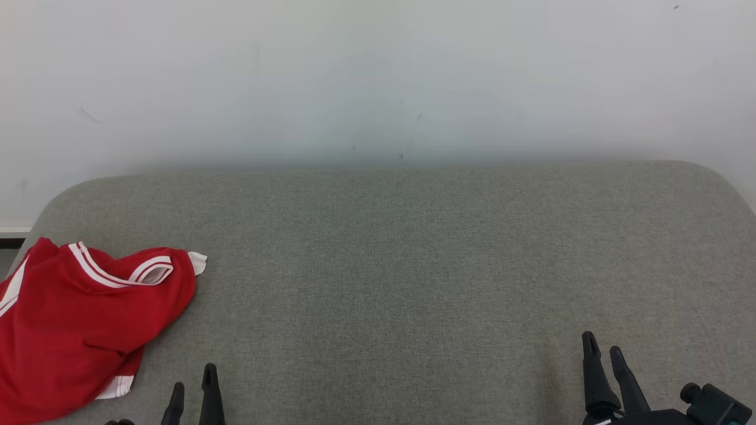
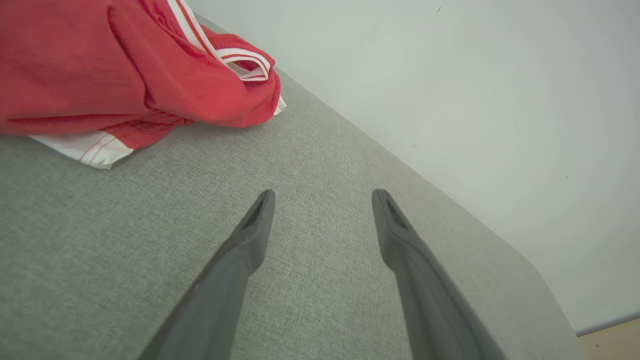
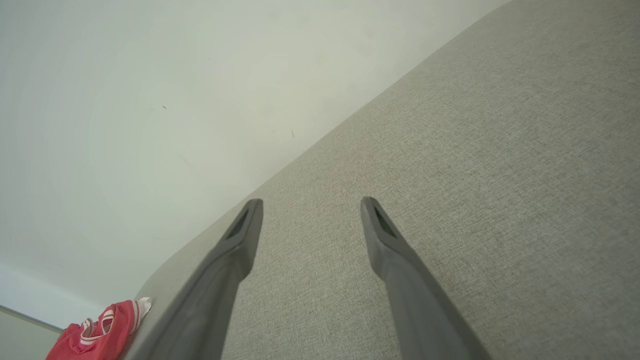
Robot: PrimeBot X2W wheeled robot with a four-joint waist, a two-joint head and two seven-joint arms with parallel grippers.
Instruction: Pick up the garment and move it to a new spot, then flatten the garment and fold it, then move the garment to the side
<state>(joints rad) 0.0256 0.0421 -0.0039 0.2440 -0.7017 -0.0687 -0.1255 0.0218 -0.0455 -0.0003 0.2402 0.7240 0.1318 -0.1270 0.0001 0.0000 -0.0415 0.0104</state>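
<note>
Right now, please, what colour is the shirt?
The shirt is red with white stripes; clearest in left wrist view.

Red garment — white stripes.

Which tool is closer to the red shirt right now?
Left. The left tool is just right of the red shirt, not touching it; the right tool is far off across the grey fabric surface.

Left gripper sits low on my left in the head view, fingers spread wide, holding nothing. Right gripper is over on my right, jaws equally wide apart, empty, fingers pointing forward.
</note>
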